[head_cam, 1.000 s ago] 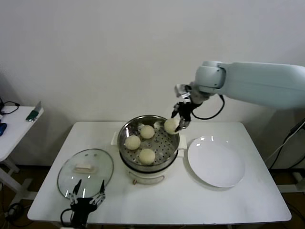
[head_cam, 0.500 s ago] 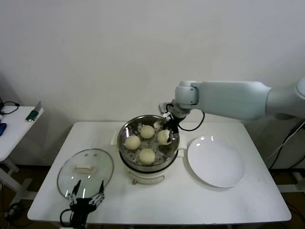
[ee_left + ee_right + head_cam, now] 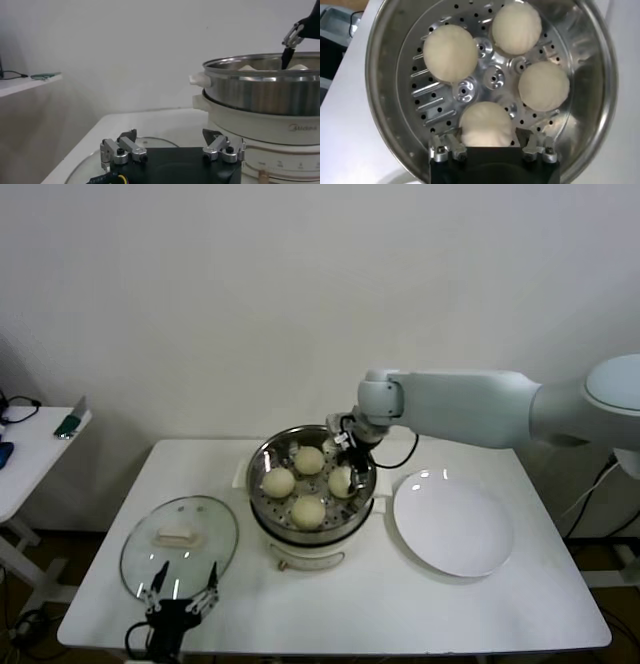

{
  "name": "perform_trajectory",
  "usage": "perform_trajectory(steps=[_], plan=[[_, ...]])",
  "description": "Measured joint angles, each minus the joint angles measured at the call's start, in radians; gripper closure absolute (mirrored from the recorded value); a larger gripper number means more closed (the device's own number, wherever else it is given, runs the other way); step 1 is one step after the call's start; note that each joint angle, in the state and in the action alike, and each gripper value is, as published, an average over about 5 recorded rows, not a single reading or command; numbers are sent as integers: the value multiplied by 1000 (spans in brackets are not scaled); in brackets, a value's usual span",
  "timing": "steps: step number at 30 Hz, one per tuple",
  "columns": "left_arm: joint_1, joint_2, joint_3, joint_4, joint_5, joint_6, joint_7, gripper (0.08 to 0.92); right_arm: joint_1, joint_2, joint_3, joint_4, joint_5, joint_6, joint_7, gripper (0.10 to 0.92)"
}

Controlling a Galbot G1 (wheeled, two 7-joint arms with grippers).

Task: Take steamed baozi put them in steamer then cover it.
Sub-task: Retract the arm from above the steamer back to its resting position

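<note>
While your right gripper [image 3: 488, 150] sits low inside the steamer [image 3: 312, 474], its parted fingers flank one steamed baozi [image 3: 486, 125] without squeezing. Three more smooth, pale buns rest on the perforated floor near it, leaving little spare room. Your left gripper [image 3: 180, 604] waits open beside the cover [image 3: 179, 538].

Only readable text: "Midea" brand mark on the cream pot base [image 3: 280, 131] under the steamer [image 3: 265, 85], lower right of the left wrist view. Nothing legible in the head or right wrist views.
</note>
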Motion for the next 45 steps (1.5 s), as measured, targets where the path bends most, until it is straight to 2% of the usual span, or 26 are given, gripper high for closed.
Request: perform_trajectory(steps=[2, 11, 14, 19, 25, 31, 36, 45], plan=[[0, 1, -1, -3, -1, 3, 0, 177, 8, -4, 9, -2, 10, 9, -10, 210], [-7, 12, -1, -11, -10, 14, -4, 177, 69, -100, 85, 14, 103, 26, -28, 202], [-13, 17, 0, -6, -7, 13, -9, 177, 49, -168, 157, 34, 130, 10, 28, 203], [-29, 29, -3, 6, 10, -3, -18, 177, -72, -309, 357, 84, 153, -3, 208, 203], [-58, 44, -19, 32, 74, -42, -29, 177, -371, -476, 705, 178, 149, 16, 439, 203], [-72, 49, -21, 40, 135, -60, -35, 177, -768, -557, 1106, 278, 91, 80, 576, 203], [-79, 55, -21, 47, 194, -71, -43, 177, -1102, -539, 1442, 336, 18, 179, 624, 203], [-80, 76, -34, 55, 306, -92, -62, 177, -1677, -402, 1940, 391, -79, 410, 647, 203]])
